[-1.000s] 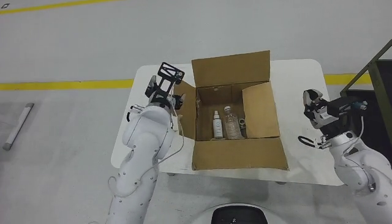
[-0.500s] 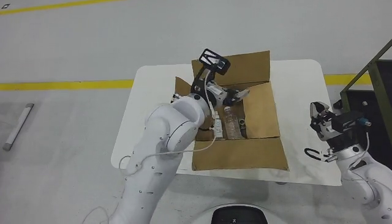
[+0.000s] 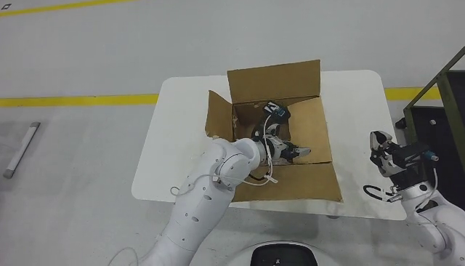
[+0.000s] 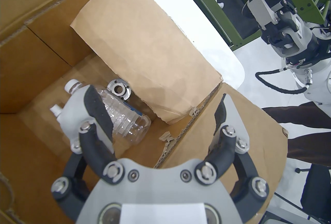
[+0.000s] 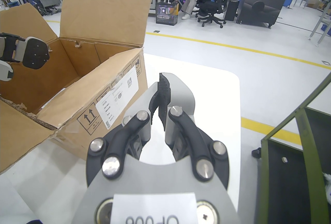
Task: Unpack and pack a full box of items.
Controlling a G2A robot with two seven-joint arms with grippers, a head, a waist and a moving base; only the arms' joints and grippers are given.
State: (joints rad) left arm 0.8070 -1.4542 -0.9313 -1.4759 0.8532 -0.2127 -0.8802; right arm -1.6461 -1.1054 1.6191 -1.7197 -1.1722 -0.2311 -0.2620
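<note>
Legend, read from the robot outward. At the near edge of the white table [image 3: 182,128], the front flap of the open cardboard box [image 3: 285,182] is folded outward. Just behind it, the left gripper [image 4: 157,94] is held above the box opening near the front right corner. Its fingers are spread wide and nothing is held between them. One finger [image 4: 97,108] is seen in front of the clear plastic bottle [image 4: 126,117]; whether the two touch cannot be told.

At about the same depth, the right gripper [image 5: 160,85] is held over the table's right edge, well apart from the box. Its ribbed pads are pressed together with nothing between them.

Farther in, the clear plastic bottle lies on its side on the box floor. A small white-capped bottle [image 4: 54,108] lies just beside it, largely hidden by the finger. A round metal part [image 4: 119,89] rests by the bottle at the foot of the right side wall.

Beyond these, the rear flap [image 3: 275,81] stands upright, and a white label [image 5: 116,101] is fixed to the box's right outer face. A green rack [image 3: 436,91] stands to the table's right. Farthest off, a yellow floor line [image 3: 73,100] runs behind the table.
</note>
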